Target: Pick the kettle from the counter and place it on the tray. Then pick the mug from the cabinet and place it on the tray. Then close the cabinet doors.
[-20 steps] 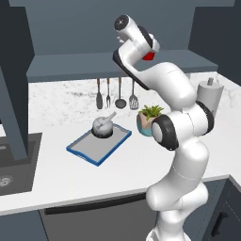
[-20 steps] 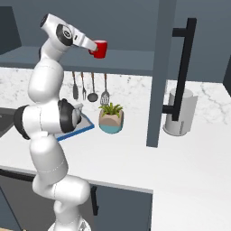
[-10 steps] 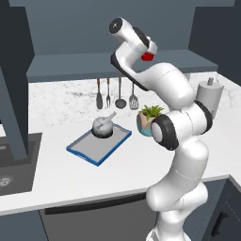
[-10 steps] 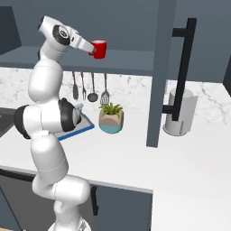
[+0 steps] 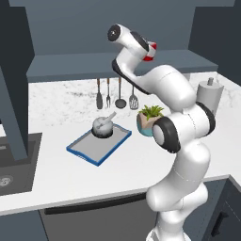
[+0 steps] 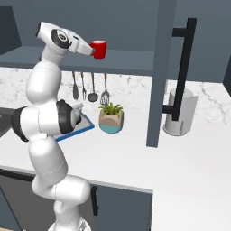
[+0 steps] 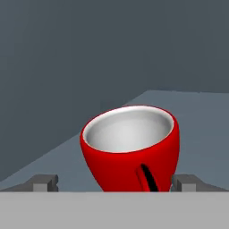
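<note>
The red mug (image 6: 99, 48) stands on the shelf of the open cabinet (image 6: 131, 63). In the hand view the mug (image 7: 132, 147) fills the space between my two fingertips (image 7: 45, 182). My gripper (image 6: 93, 48) is open around the mug, with one finger on each side. From the left base view only a red edge of the mug (image 5: 151, 48) shows past the hand. The kettle (image 5: 104, 126) sits on the blue-rimmed tray (image 5: 89, 153) on the counter (image 5: 70, 179). One cabinet door (image 6: 158, 72) stands open, edge-on, with its black bar handle (image 6: 183, 67); the other door (image 5: 14, 94) is open at the left.
A teal-and-tan plant pot (image 5: 148, 123) stands right of the tray. Utensils (image 5: 116, 94) hang on the back wall. A tall grey cylinder (image 6: 180, 110) stands by the open right door. The dark sink (image 5: 14, 162) lies at the left.
My hand has shifted slightly at the mug, and more of the red rim shows past it from the left. The mug, kettle and tray have not moved. The jaws stayed open.
</note>
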Tool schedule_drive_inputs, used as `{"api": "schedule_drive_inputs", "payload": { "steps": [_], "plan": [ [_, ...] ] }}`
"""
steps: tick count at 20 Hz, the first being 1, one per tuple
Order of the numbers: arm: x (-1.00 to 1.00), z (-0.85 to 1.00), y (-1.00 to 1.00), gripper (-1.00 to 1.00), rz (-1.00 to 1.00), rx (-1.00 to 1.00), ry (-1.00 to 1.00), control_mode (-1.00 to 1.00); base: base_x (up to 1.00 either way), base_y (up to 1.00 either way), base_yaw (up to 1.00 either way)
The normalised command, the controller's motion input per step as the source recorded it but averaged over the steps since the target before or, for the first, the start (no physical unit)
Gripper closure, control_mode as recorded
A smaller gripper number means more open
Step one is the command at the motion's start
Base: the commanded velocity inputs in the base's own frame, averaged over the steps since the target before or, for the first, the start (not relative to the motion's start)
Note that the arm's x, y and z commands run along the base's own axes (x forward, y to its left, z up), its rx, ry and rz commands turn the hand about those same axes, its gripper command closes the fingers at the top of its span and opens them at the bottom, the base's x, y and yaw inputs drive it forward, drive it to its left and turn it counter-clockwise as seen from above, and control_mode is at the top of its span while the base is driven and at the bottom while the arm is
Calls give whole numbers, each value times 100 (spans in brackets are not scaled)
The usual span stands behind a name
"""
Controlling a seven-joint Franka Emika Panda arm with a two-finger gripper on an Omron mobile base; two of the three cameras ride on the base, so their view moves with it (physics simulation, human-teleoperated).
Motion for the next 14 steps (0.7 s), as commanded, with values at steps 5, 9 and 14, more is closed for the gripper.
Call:
{"api": "schedule_drive_inputs", "payload": {
  "steps": [5, 9, 14],
  "plan": [
    [4, -8, -1, -100, 0, 0, -1, -100, 0, 0, 0],
    [0, 0, 0, 100, 0, -3, -2, -100, 0, 0, 0],
    [-1, 0, -2, 100, 0, -4, -4, -100, 0, 0, 0]
  ]
}}
